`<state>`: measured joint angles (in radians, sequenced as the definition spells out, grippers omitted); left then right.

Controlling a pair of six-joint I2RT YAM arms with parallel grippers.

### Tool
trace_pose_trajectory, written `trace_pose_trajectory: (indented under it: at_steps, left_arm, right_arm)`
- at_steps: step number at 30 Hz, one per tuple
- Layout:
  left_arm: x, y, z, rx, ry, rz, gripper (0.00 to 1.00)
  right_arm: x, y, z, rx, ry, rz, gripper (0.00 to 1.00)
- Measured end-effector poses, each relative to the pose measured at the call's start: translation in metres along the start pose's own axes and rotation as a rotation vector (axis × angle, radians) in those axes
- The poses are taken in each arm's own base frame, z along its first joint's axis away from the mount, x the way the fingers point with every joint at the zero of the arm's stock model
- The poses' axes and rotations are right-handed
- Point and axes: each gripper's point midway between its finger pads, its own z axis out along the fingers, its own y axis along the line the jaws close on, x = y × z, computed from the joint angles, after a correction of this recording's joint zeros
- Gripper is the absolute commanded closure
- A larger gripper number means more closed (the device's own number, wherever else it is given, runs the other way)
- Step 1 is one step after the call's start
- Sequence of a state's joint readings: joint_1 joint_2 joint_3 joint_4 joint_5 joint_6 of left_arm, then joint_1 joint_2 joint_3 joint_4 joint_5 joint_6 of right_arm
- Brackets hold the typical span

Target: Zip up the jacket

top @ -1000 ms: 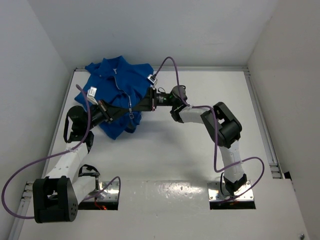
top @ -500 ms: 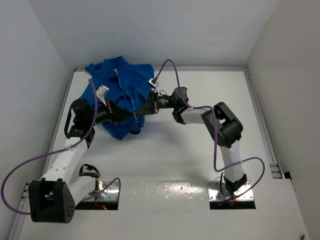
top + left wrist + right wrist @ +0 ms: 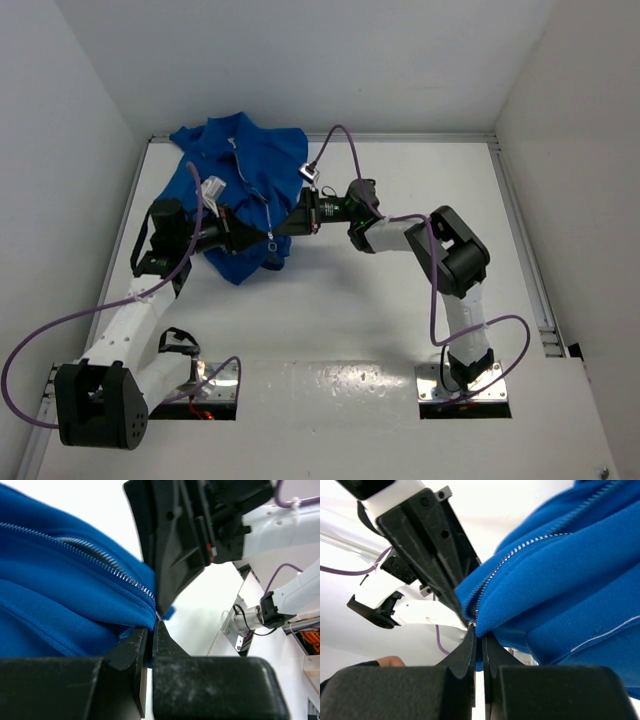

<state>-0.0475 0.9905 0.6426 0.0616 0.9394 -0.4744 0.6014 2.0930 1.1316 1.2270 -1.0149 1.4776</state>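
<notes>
The white table (image 3: 350,300) is carrying everything here, and the royal-blue jacket (image 3: 235,165) is lying bunched at its far left corner, with the collar toward the back wall and the lower hem pointing toward the arms. The left arm (image 3: 125,325) is reaching in from the left while the right arm (image 3: 450,255) is stretching across from the right, so the two are meeting tip to tip at the jacket's near hem. The left gripper (image 3: 255,238) is squeezing its jaws almost together on the blue fabric at the hem's bottom edge, just below where the teeth end. The right gripper (image 3: 285,230) is facing it, with its jaws pressing tight at that same spot. Whether it is nipping the small metal pull or only cloth beside it is too cramped to tell. The pale zipper (image 3: 95,560) is running up and away from the two sets of fingertips, its teeth lying open along the stretch nearest the grip.
</notes>
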Motion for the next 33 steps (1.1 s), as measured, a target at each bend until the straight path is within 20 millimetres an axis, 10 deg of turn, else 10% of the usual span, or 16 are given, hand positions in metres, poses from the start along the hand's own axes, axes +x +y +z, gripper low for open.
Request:
trace_pose_trajectory:
  at_steps: [33]
  left_arm:
    - [0.018, -0.008, -0.001, 0.004, 0.015, 0.033, 1.00]
  right_arm:
    - [0.010, 0.012, -0.008, -0.002, 0.018, -0.001, 1.00]
